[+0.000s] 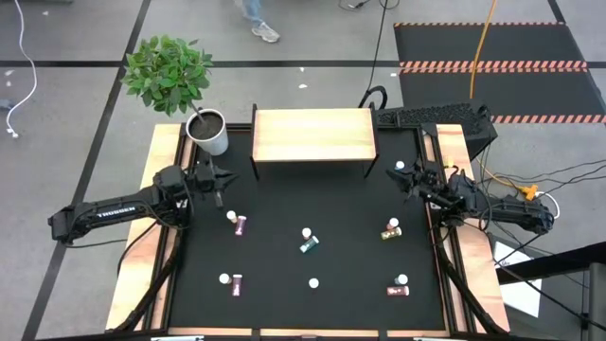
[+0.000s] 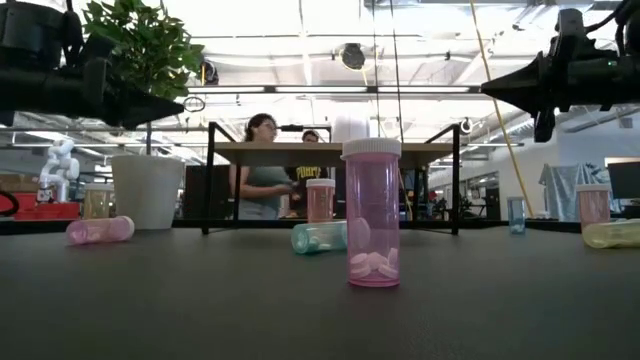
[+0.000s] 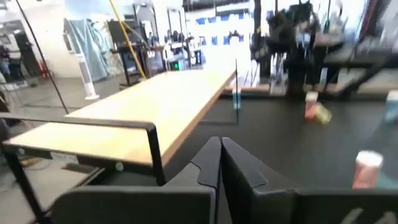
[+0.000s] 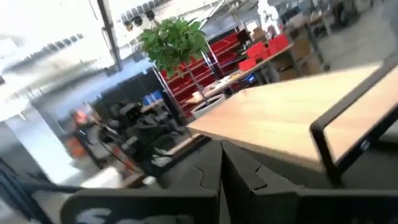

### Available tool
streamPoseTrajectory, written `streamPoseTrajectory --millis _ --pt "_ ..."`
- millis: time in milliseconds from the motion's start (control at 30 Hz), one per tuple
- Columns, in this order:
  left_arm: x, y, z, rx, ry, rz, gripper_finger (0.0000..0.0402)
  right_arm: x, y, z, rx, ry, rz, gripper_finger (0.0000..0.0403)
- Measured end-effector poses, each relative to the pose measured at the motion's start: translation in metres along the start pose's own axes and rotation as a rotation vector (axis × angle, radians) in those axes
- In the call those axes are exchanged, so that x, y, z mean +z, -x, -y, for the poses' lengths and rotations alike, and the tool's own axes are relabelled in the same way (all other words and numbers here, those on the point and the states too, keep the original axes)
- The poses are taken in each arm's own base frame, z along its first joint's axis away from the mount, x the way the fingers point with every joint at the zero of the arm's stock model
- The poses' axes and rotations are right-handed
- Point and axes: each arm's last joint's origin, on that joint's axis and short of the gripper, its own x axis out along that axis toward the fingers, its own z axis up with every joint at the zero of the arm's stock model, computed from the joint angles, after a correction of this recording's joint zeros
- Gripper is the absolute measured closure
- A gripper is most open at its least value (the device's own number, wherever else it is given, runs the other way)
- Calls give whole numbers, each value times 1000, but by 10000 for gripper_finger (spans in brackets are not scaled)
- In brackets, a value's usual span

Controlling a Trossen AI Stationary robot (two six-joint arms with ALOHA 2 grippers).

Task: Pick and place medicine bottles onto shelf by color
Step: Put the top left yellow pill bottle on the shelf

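Several small medicine bottles with white caps stand or lie scattered on the black table top. Among them are a pink one (image 1: 239, 224), a teal one (image 1: 309, 244), a yellow one (image 1: 390, 231) and an upright pink one (image 2: 371, 215) near the front. The shelf (image 1: 312, 135), a light wooden board on thin dark legs, stands at the far middle with nothing on it. My left gripper (image 1: 227, 177) hovers shut off the shelf's left end, pointing level. My right gripper (image 1: 393, 173) hovers shut off its right end. Both are well above the bottles.
A white pot (image 1: 210, 132) with a green plant stands at the far left corner beside the shelf. A bulky black case stands past the far right corner. People (image 2: 262, 165) are in the room beyond the table. Wooden rails (image 1: 156, 189) border the mat.
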Motion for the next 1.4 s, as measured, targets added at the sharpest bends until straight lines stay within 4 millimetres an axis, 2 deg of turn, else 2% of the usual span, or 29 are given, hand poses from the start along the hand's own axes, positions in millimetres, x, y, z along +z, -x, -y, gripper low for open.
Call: streamPoseTrajectory --millis 167,333,500,633,767,833,900,1033,1200,1300,1400 --pt "8 0 -1 -3 317 86 387 0 0 3 -91 -216 43 403" --pt "8 1 -5 130 424 102 387 -3 0 7 -163 -165 37 403" --pt "8 1 -5 117 553 114 387 -6 -2 7 -158 -167 4 403" --pt "16 1 -4 23 689 178 387 -6 -3 6 -129 -248 -8 394" --pt "38 1 -1 -169 739 169 387 -8 -4 4 -68 -291 -61 364" --pt "45 1 0 -196 738 106 388 -8 -4 2 -40 -298 -81 346" --pt "52 0 1 -190 718 40 393 -7 -4 0 3 -307 -87 329" --pt "80 5 1 -186 681 -23 397 -2 -4 -4 68 -327 -61 304" --pt "117 22 1 -137 612 -154 399 0 -4 -6 105 -304 -74 298" --pt "137 37 0 -84 574 -135 399 5 -6 -11 136 -274 -103 298" --pt "146 49 -1 -49 561 -86 399 14 -10 -18 164 -250 -119 298"
